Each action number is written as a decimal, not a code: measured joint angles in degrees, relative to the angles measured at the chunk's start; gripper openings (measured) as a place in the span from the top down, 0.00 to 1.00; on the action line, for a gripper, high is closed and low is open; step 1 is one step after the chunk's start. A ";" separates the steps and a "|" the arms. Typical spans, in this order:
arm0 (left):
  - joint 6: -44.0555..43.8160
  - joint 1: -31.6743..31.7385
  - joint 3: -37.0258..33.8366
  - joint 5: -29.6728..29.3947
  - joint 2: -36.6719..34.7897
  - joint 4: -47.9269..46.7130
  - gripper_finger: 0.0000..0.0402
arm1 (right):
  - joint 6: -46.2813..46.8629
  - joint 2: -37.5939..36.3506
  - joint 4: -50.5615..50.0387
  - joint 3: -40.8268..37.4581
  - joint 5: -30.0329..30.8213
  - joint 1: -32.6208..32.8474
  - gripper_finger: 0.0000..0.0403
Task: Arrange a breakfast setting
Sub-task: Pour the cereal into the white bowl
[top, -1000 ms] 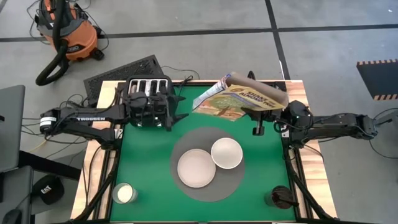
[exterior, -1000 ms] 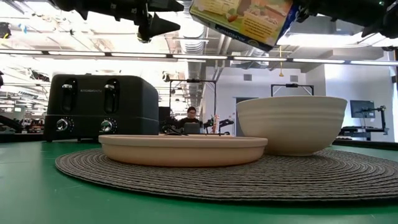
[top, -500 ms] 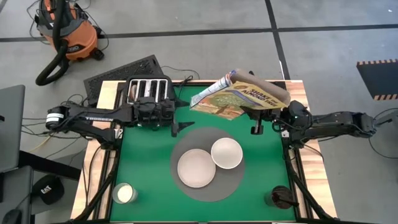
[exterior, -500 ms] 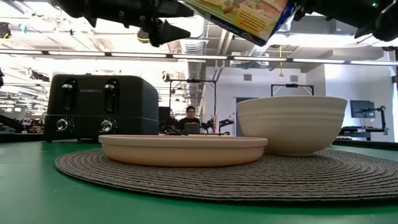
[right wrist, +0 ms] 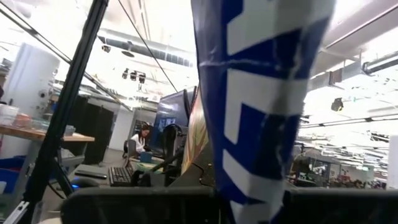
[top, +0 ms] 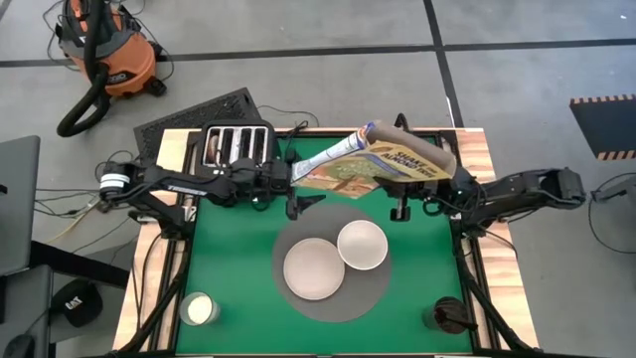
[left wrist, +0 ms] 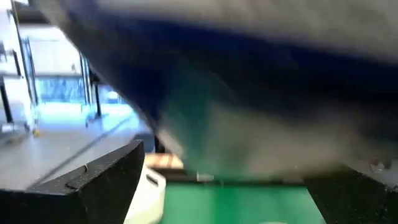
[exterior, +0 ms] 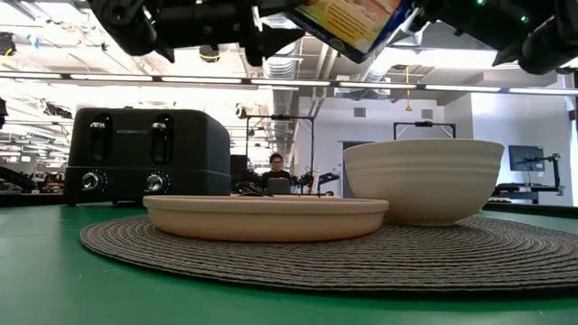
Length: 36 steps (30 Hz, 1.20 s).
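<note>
— Which way does the printed cardboard cereal box [top: 383, 164] lie?
— Tipped on its side in the air above the back of the green-topped table [top: 229, 249]. Its long axis runs across the table, and its open flap end points at the left claw [top: 295, 191]. The right claw [top: 409, 184] is clamped on its other half.
— And the left claw?
— It sits just under the flap end; its fingers are wide apart.
— What about the rest of the breakfast setting?
— The round pale plate [top: 314, 268] and the smaller white bowl [top: 363, 245] sit touching on a round, grey woven placemat [top: 288, 234] mid-table. In the low view the mat's ribbed weave is plain, the plate is shallow and matte, and the bowl is deep and smooth.
— And around them?
— A black four-slot toaster [top: 237, 145] stands at the back left corner. The table has a pale wooden border. On the concrete floor beyond sits an orange shop vacuum [top: 104, 55].
</note>
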 joint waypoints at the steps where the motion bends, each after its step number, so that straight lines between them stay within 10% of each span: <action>1: 0.27 -0.03 0.05 0.13 0.23 1.29 0.01 | 0.44 0.87 1.06 0.02 -0.02 0.10 0.94; 10: 2.01 -0.25 0.35 0.35 0.48 6.84 0.04 | 2.51 9.08 12.54 0.20 0.04 0.20 0.94; 22: 1.85 -0.29 0.35 1.46 0.44 6.69 0.42 | 5.33 13.23 13.06 3.19 0.10 0.24 0.88; 36: 2.29 -0.27 0.37 1.18 0.38 5.69 0.58 | 5.27 13.08 12.24 3.18 0.27 0.26 0.73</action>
